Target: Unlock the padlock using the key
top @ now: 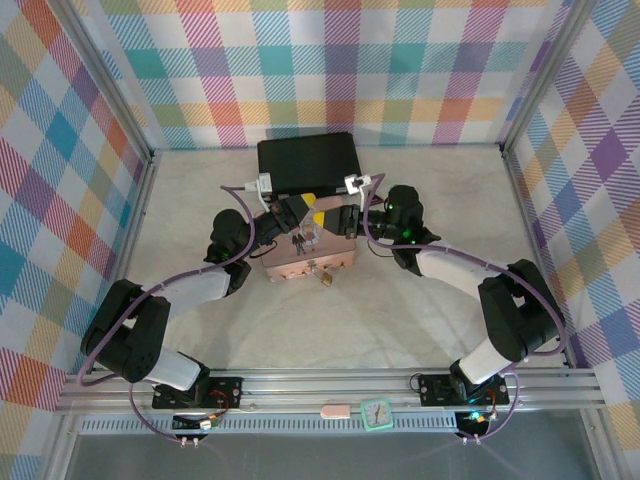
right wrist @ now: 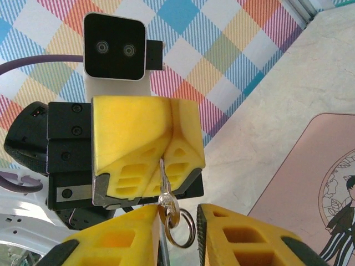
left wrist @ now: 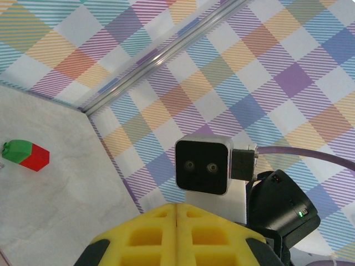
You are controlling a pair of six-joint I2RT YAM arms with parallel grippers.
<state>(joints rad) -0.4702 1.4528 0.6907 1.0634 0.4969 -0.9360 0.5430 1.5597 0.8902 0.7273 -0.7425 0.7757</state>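
Right now my left pincer (right wrist: 166,149) is squeezed tight, and it has the key (right wrist: 164,183) pinched between its yellow fingers. The key hangs straight down out of the tips, with a small metal ring (right wrist: 182,231) on its lower end.

My right pincer (right wrist: 177,238) is just below the left one and faces it. Its fingers are partly open, with one on each side of the ring and a gap between them. I cannot tell if either finger touches the ring.

From above, I see both pincers meet over the back part of a pink box (top: 305,265). The padlock (top: 326,279) sits at the front edge of that box, on the side of the pincers closer to the arm bases. It is well away from them and not touching them. It is too small for me to tell if it is locked.

A black box (top: 308,163) sits just behind the pincers, on the far side. A red and green block (left wrist: 26,154) lies well away from the left pincer on the pale surface (top: 400,310).
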